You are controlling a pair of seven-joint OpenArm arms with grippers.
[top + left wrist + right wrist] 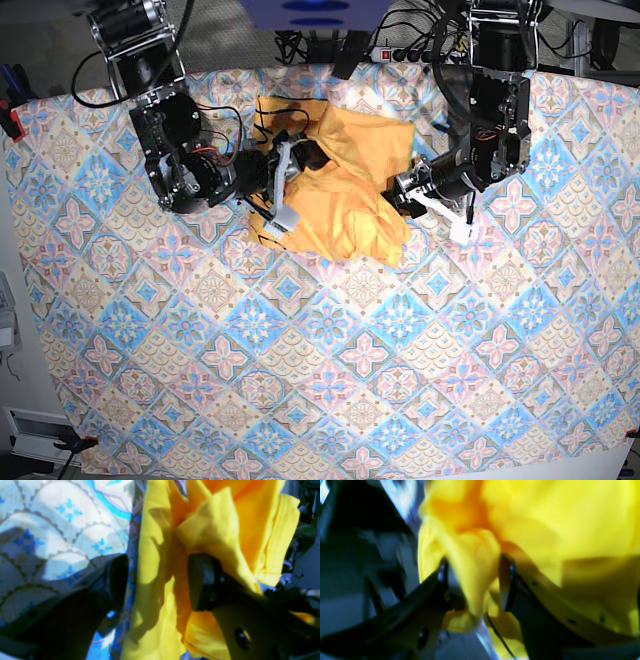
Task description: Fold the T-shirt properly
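Note:
The yellow-orange T-shirt [345, 190] lies crumpled on the patterned tablecloth [330, 330] at the back middle of the table. My left gripper [402, 193] is at the T-shirt's right edge. In the left wrist view its jaws stand open [160, 580] around a hanging fold of the T-shirt [155, 562], and a sliver of tablecloth shows beside one finger [120, 580]. My right gripper [288, 190] is over the T-shirt, well in from its left edge. Its jaws stand open [473, 577], and a bunch of the T-shirt [472, 562] fills the gap between them.
The blue-pink tile-patterned tablecloth [62, 530] covers the whole table. Cables and a power strip [400, 50] lie behind the back edge. Both arm bases [140, 40] stand at the back corners. A red clamp [12, 122] holds the tablecloth at the left edge.

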